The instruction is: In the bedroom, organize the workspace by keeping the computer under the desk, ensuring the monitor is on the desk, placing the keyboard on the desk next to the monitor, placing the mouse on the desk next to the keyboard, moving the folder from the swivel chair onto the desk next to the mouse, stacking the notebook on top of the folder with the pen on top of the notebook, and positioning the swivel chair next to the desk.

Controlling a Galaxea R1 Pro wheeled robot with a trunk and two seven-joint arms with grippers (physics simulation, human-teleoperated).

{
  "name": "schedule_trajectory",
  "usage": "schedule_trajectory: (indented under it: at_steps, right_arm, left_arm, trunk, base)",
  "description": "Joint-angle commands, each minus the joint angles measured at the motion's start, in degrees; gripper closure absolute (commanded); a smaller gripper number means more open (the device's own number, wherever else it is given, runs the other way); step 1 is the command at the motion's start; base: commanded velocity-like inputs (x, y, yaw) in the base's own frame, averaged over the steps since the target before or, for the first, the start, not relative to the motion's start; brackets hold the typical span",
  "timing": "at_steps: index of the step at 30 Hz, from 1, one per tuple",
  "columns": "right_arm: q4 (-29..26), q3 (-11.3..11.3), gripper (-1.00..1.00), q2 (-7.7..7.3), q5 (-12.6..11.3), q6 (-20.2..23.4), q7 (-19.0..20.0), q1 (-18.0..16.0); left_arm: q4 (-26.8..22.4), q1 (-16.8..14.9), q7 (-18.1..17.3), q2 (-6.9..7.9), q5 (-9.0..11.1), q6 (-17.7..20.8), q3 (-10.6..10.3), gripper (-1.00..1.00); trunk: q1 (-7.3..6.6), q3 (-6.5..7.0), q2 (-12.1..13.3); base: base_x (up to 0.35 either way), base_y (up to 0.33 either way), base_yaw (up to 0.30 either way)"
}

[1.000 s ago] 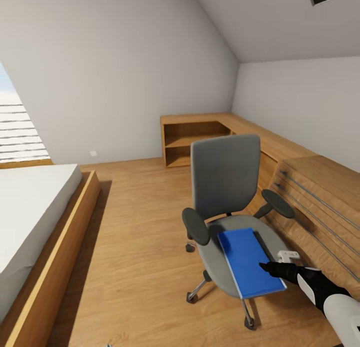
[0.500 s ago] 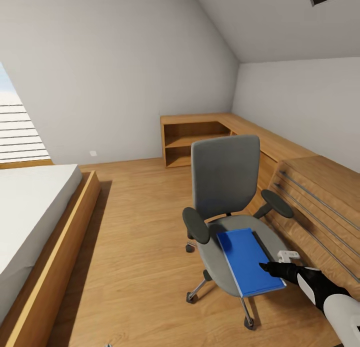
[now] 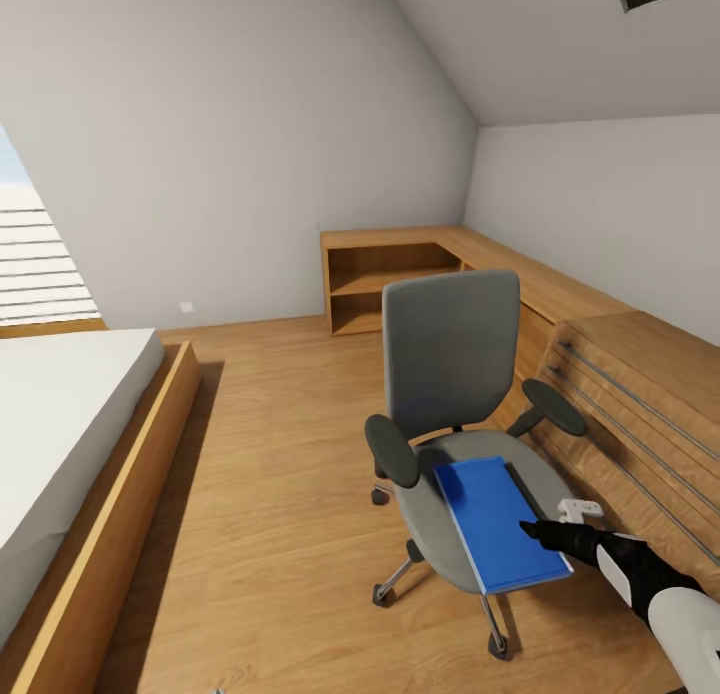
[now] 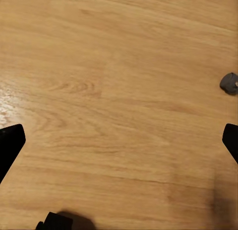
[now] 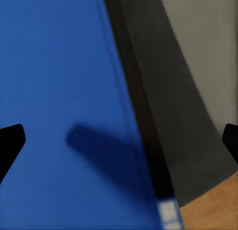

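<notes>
A grey upholstered swivel chair (image 3: 452,414) with black armrests and a chrome star base on castors stands on the light wooden floor (image 3: 270,494) of the attic bedroom, between a low wooden-framed bed with a white mattress (image 3: 60,444) and a run of low oak shelving (image 3: 400,274) that turns along the sloped grey wall. A flat bright blue rectangular folder (image 3: 498,522) lies on the chair's grey seat (image 3: 440,534), its near corner reaching past the seat's front edge.

The right arm, white with a black wrist, comes in from the lower right of the head view, and the right hand (image 3: 535,530) sits over the folder's near right edge. In the right wrist view its two black fingertips (image 5: 10,145) stand wide apart at either side of the picture, with the blue folder (image 5: 59,101) and the grey seat (image 5: 188,81) beneath them and a dark shadow falling on the blue cover. Whether a fingertip actually touches the folder is hard to tell from these angles; it looks just above it.

The left hand (image 4: 119,145) points down at bare wooden floor (image 4: 114,81), its black fingertips (image 4: 9,143) spread wide apart with nothing between them. A small grey rounded object (image 4: 229,83), possibly a castor, shows near one edge.
</notes>
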Motion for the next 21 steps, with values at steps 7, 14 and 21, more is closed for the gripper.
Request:
schedule_trajectory:
  at_steps: [7,14,21]
  right_arm:
    - [-0.2,-2.6,-1.0,-0.04,0.0,1.6,2.2,0.0]
    - [-0.2,-6.3,-1.0,-0.06,0.1,2.2,4.8,0.0]
    - [-0.2,-7.3,-1.0,-0.07,0.1,2.3,5.3,0.0]
  left_arm:
    - [1.3,0.0,-0.3,-0.07,0.5,-0.1,-0.1,-1.0]
    - [1.6,0.0,-0.3,-0.08,0.5,-1.3,-0.1,-1.0]
    - [1.7,0.0,-0.3,-0.08,0.5,-1.8,-0.1,-1.0]
  trunk:
    - [0.0,-0.04,0.0]
    - [0.0,-0.04,0.0]
    - [0.0,-0.04,0.0]
  base:
    - [0.0,0.0,0.0]
    - [0.0,0.0,0.0]
    - [0.0,0.0,0.0]
